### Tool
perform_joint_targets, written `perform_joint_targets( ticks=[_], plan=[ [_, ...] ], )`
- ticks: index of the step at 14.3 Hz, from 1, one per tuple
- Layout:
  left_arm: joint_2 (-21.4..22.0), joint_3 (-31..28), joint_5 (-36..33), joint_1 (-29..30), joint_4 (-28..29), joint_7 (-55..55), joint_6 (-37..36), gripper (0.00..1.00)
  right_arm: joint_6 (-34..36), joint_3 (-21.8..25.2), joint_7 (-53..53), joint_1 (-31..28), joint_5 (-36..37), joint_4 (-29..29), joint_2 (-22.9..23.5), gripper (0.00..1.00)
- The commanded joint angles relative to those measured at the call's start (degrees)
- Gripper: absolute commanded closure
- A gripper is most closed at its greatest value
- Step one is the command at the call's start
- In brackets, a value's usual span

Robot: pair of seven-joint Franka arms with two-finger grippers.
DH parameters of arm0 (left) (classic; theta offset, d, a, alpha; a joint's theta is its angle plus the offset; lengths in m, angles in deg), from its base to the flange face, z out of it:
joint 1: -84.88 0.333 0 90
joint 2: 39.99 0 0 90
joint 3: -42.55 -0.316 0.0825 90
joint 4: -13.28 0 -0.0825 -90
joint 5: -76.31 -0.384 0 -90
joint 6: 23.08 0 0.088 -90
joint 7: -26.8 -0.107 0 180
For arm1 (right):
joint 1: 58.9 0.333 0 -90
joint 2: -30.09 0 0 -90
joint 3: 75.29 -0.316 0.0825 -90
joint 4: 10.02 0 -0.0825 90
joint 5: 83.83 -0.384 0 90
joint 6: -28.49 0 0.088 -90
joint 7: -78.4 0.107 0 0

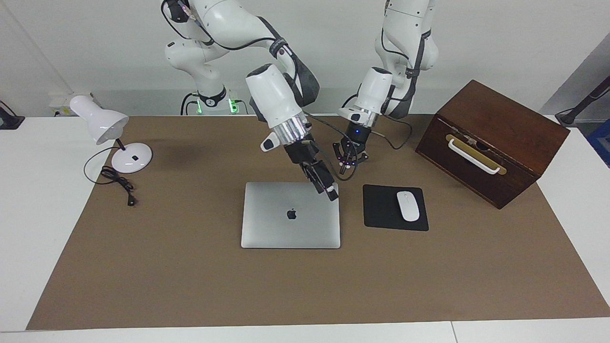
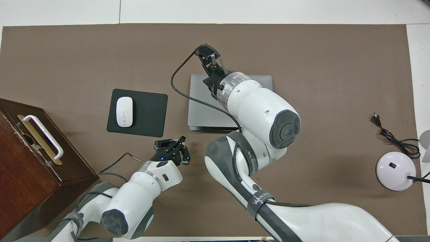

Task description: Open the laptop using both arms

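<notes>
Brown matting [image 1: 190, 286] covers the table, and the things on it are set out like a desk. Toward the robots' edge, a white lamp [image 1: 114, 138] stands by the corner at the right arm's end and a dark wooden box [image 1: 491, 138] by the corner at the left arm's end. Between them the left gripper [image 1: 347, 164] hangs over bare mat with its tips pressed together and nothing in them. It is near the laptop but apart from it, probably poised to steady the base. The right gripper [image 1: 332, 194] slants down high over the laptop's corner that is farther from the robots, toward the left arm's end. It is not touching the lid; whether it is open or closed cannot be told. The laptop [image 1: 286, 228] lies shut and flat in the middle of the mat, logo up. In the overhead view its thin opening seam faces the robots. Just beside the laptop, toward the left arm's end, a black mouse pad [image 1: 381, 212] carries a white mouse [image 1: 408, 206], well out of the lid's swing.
</notes>
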Motion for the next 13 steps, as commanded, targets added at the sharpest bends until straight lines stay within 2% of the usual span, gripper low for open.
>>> perform_joint_targets(
  ticks=[1, 6, 13],
  plan=[
    [-1.4, -1.1, 0.5, -1.4, 0.1, -1.0, 2.2, 1.0, -5.5, 0.7, 0.7, 1.7, -1.3, -4.0, -0.6, 0.01],
    [-2.3, -0.9, 0.4, -1.0, -1.3, -0.8, 2.2, 1.0, -16.2, 0.8, 0.7, 5.1, -8.0, -6.7, 1.0, 0.01],
    [-5.2, -0.7, 0.3, -0.7, -4.2, -0.5, 2.0, 1.0, -23.1, 0.7, 0.3, 6.1, -12.9, -11.1, 1.3, 0.01]
  ],
)
